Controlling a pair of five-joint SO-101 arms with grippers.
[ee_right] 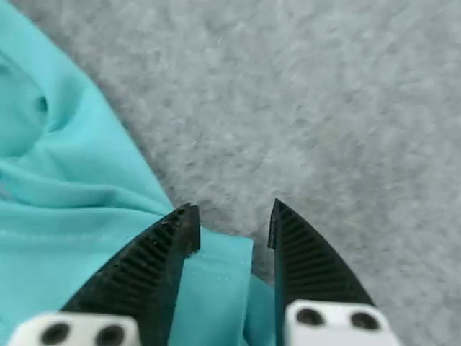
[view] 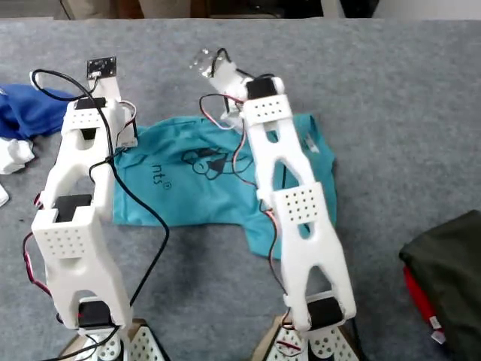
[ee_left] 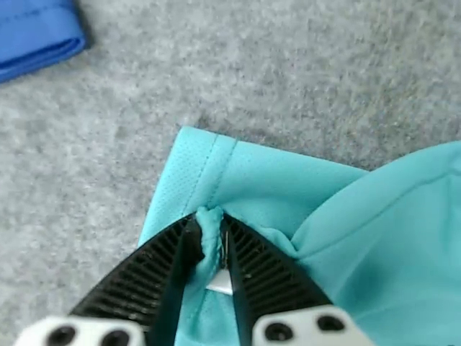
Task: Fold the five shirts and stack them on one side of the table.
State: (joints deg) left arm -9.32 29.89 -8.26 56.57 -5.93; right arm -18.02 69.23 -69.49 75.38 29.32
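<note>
A teal shirt (view: 203, 188) lies spread on the grey table between the two arms, with a dark print on its chest. My left gripper (ee_left: 209, 220) is shut on a small pinch of teal fabric (ee_left: 211, 238) just inside the shirt's hemmed corner (ee_left: 194, 155); in the high view it sits at the shirt's far left corner (view: 126, 140). My right gripper (ee_right: 232, 216) is open, its fingers straddling a hemmed teal edge (ee_right: 216, 281) at the shirt's far edge (view: 234, 119). A blue shirt (view: 30, 109) lies bunched at the far left.
A dark green garment (view: 451, 271) with a red piece under it sits at the right edge. A white crumpled thing (view: 13, 154) lies beside the blue shirt (ee_left: 36, 36). Black cables hang along both arms over the teal shirt.
</note>
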